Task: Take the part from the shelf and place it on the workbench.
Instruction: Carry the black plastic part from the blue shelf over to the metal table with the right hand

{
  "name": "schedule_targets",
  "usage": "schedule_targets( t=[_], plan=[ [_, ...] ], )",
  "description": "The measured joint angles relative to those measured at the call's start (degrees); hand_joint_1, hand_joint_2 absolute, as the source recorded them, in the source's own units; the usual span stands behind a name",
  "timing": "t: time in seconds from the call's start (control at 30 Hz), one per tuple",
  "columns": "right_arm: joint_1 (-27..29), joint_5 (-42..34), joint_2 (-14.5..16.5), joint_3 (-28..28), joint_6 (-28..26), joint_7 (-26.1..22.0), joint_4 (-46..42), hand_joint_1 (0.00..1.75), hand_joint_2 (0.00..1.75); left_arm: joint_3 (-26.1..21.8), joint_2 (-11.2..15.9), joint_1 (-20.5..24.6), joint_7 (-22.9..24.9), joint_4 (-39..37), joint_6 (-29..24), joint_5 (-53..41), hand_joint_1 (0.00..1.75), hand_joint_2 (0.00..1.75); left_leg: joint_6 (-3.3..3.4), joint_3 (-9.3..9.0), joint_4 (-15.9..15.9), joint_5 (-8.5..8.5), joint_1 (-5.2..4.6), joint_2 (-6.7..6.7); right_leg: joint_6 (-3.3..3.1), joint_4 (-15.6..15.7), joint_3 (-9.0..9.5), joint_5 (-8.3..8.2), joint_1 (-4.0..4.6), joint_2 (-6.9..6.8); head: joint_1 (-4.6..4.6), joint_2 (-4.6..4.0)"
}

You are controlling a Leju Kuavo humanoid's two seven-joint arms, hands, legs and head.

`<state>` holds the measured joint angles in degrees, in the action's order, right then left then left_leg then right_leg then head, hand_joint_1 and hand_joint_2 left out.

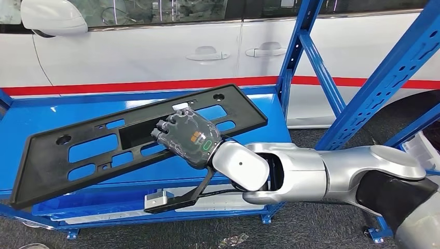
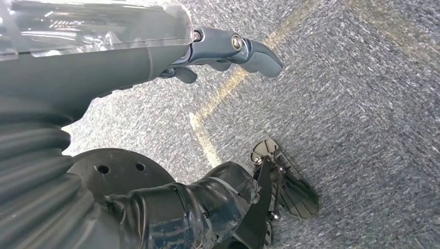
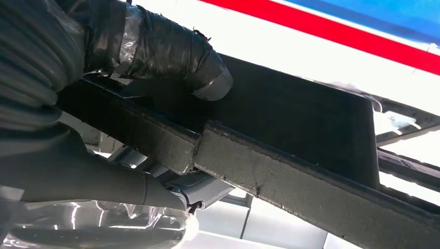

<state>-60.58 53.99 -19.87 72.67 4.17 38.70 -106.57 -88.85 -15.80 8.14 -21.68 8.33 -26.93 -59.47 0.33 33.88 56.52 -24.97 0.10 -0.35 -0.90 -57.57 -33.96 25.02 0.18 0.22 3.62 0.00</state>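
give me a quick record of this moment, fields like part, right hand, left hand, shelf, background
part: long black plastic panel with cutouts, tilted over the shelf
right hand: right hand grips the panel near its middle
left hand: left hand hangs over grey carpet, holding nothing
shelf: blue metal shelf
background: white car with a red stripe

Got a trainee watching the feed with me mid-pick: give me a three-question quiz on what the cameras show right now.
1. True or false: the right hand holds the black part.
2. What is the left hand doing? A) gripping the part B) hanging over the grey floor, holding nothing C) resting on the shelf
3. What colour is the shelf under the part?

Key: 1 true, with the thumb pressed on the part in the right wrist view. 2 B. 3 blue.
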Motion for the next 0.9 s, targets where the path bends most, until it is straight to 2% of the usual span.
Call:
schedule_targets(
  t=[0.73, 0.9],
  plan=[
    [1.6, 0.0, -0.5, 0.0, -0.1, -0.5, -0.2, 1.75, 1.75, 0.0, 0.0, 0.0, 0.5, 0.0, -0.8, -1.5, 0.0, 1.75, 0.0, 0.0, 0.0, 0.0, 0.0, 0.0, 0.0, 0.0, 0.0, 0.0, 0.0, 0.0, -0.01, 0.0],
    [1.6, 0.0, -0.5, 0.0, -0.1, -0.7, -0.3, 1.75, 1.75, 0.0, 0.0, 0.0, 0.8, 0.0, -1.2, -1.8, 0.0, 1.75, 0.74, 0.08, 0.4, -0.32, -0.36, -0.03, 0.41, 0.2, 0.11, -0.06, -0.26, 0.05, -0.03, 0.0]
  ],
)
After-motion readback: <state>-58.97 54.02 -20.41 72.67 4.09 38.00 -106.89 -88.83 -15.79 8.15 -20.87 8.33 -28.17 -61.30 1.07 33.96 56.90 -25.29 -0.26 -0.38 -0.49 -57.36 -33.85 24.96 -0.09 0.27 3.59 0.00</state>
